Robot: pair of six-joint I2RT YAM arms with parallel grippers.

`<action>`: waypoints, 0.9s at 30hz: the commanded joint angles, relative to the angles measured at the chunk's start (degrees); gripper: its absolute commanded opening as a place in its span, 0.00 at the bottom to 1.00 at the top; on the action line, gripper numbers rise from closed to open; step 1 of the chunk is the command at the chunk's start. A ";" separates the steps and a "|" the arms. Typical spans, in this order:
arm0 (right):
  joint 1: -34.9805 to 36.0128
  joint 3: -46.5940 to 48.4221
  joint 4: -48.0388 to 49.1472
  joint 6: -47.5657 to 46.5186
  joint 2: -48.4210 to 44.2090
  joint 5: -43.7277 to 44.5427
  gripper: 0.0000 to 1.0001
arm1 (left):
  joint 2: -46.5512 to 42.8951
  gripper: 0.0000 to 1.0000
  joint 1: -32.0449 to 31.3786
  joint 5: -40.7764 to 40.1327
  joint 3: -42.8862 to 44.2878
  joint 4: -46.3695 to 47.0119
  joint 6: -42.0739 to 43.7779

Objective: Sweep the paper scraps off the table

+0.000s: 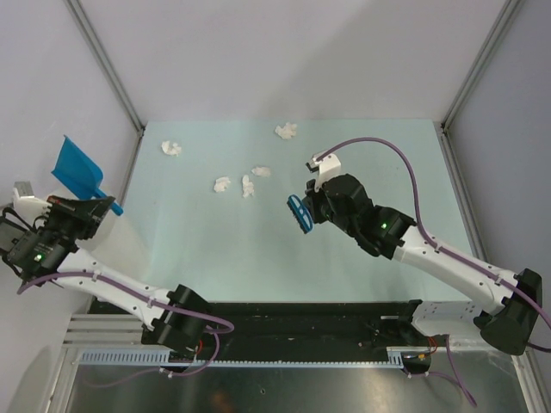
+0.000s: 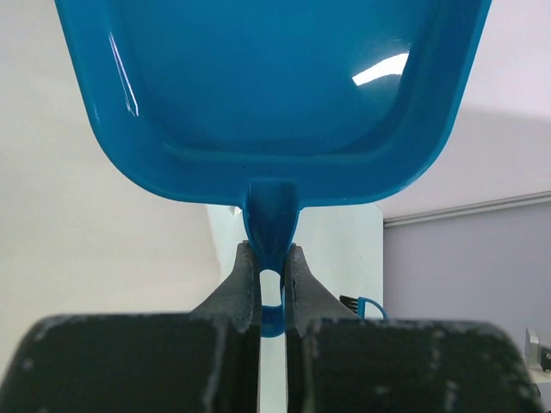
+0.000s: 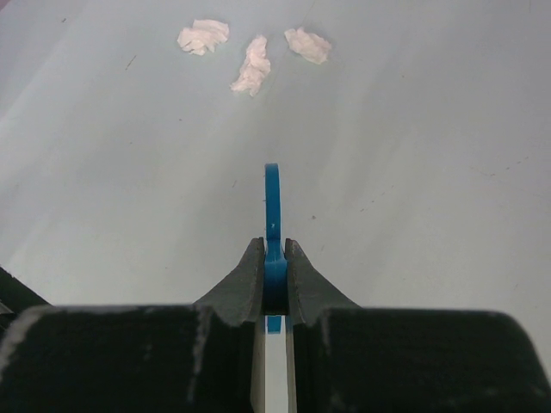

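Several crumpled white paper scraps lie on the far half of the pale green table [image 1: 258, 258]: one far left [image 1: 171, 148], one at the back [image 1: 286, 131], three in the middle [image 1: 222, 184] [image 1: 248, 186] [image 1: 261, 171]. The three also show in the right wrist view [image 3: 204, 36] [image 3: 251, 67] [image 3: 307, 45]. My left gripper [image 1: 102, 205] [image 2: 272, 254] is shut on the handle of a blue dustpan [image 1: 77, 168] [image 2: 267, 95], held in the air beyond the table's left edge. My right gripper [image 1: 312, 209] [image 3: 274, 249] is shut on a small blue brush [image 1: 300, 212] [image 3: 272, 202], above the table, right of the three middle scraps.
Metal frame posts [image 1: 108, 64] [image 1: 478, 64] rise at the table's back corners, with grey walls behind. The arm bases and a black rail [image 1: 301, 314] run along the near edge. The brush also shows small in the left wrist view [image 2: 362, 303].
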 commanded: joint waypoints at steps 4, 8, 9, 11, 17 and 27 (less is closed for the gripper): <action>0.46 -0.20 1.05 0.11 -1.30 0.02 0.00 | -1.43 0.00 1.05 3.18 1.15 0.10 -1.61; 0.38 -0.20 1.66 -0.76 -0.95 -0.25 0.00 | -1.52 0.00 1.05 3.97 0.88 0.10 -0.38; 0.38 -0.20 2.80 -1.73 -0.68 -1.03 0.00 | -1.69 0.00 1.14 3.98 1.23 0.01 1.80; -0.50 -0.20 6.03 -2.61 -0.16 -2.79 0.00 | -2.13 0.00 -0.51 2.93 4.47 0.09 5.93; -8.31 -0.20 25.15 4.05 4.67 -21.05 0.00 | -6.44 0.00 -16.83 -17.36 10.55 1.68 20.27; -11.75 7.86 63.19 35.94 34.71 -25.04 0.00 | -0.82 0.00 -46.74 -44.26 12.22 1.85 25.46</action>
